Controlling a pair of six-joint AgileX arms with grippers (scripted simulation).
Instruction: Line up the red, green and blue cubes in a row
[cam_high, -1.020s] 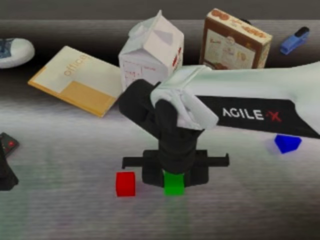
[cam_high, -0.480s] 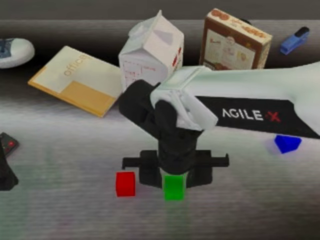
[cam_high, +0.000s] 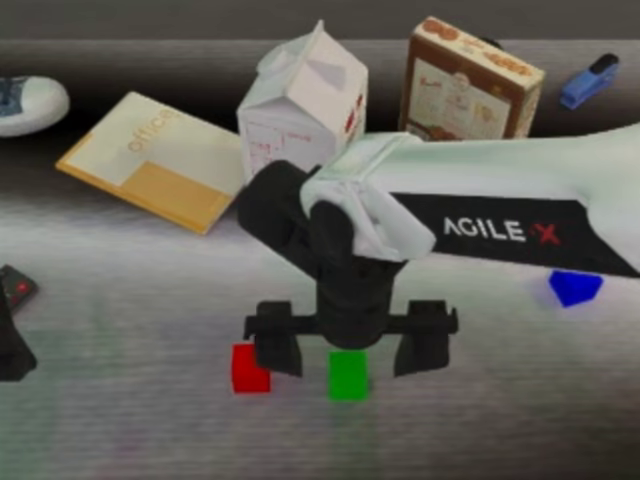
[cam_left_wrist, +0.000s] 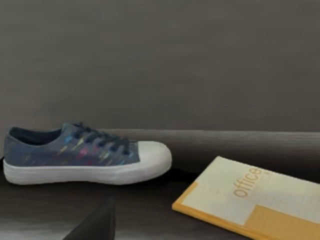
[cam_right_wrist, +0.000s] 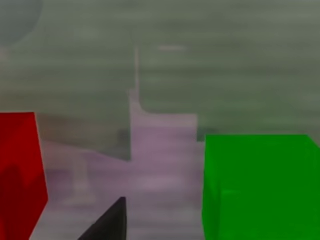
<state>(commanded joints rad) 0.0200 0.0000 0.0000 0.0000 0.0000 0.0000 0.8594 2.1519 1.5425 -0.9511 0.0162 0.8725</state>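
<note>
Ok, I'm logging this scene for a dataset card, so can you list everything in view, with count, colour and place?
small matte red cube: one, red, front centre of the table, left of the green one
small matte green cube: one, green, front centre, between the right arm's open jaws
small matte blue cube: one, deep blue, right side, apart from the other two
milk carton: one, white, back centre
cardboard food box: one, brown and cream, back, right of the carton
stapler-like object: one, blue, back right
office folder: one, cream and orange, back left
canvas sneaker: one, blue with white sole, back left
black gadget: one, red dot, left edge
right gripper: one, black, straddling the green cube
left gripper: one, black, parked at the left edge
</note>
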